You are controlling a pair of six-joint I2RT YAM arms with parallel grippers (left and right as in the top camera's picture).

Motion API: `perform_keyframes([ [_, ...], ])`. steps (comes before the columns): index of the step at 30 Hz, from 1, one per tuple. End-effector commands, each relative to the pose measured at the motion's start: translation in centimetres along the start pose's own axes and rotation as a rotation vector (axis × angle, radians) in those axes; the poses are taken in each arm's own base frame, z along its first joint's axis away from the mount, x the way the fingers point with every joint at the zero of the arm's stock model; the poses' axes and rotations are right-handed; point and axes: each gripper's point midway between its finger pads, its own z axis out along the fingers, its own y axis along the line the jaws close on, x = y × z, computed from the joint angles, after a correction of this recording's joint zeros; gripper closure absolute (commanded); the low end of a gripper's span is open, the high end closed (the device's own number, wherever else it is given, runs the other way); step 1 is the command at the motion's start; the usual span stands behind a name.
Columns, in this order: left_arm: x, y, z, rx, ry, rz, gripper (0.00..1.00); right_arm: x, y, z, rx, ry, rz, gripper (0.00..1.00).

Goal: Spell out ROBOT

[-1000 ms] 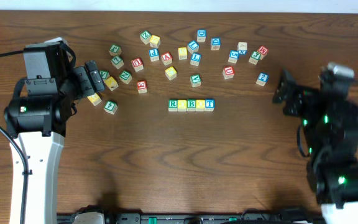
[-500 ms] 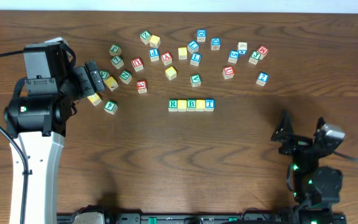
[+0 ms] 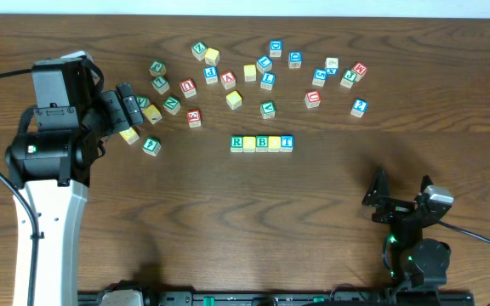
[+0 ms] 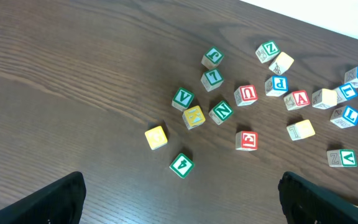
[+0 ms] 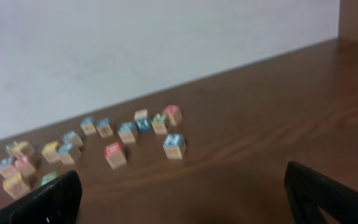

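In the overhead view, five small wooden cubes stand in a tight row at the table's middle: green R (image 3: 236, 143), a yellow-faced cube (image 3: 249, 143), green B (image 3: 262, 143), a second yellow-faced cube (image 3: 275, 143) and blue T (image 3: 287, 143). My left gripper (image 3: 134, 106) is open at the far left, high above the table beside the loose cubes and well away from the row. In the left wrist view it (image 4: 185, 205) holds nothing. My right gripper (image 3: 374, 200) is open and empty near the front right, below and to the right of the row. The right wrist view shows it (image 5: 185, 202) above bare wood.
Many loose letter cubes lie scattered behind the row, among them a green V (image 3: 267, 109), a red E (image 3: 194, 117) and a blue cube (image 3: 359, 107). A yellow cube (image 4: 156, 137) and a green cube (image 4: 181, 164) lie just ahead of my left fingers.
My right arm has pulled back from the right side of the table toward the front edge and folded down low. The left arm and the cubes have not moved.
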Motion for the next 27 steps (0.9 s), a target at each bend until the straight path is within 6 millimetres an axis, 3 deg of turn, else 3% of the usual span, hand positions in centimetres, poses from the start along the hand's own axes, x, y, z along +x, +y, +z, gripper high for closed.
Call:
perform_keyframes([
  [1, -1.14, 0.11, -0.93, -0.006, -0.037, 0.005, 0.03, 0.14, -0.29, -0.12, 0.01, -0.002, -0.027, 0.01],
  [27, -1.14, 0.11, -0.93, -0.006, -0.037, 0.005, 0.02, 0.08, 0.18, -0.17, -0.017, -0.004, -0.056, 0.01],
])
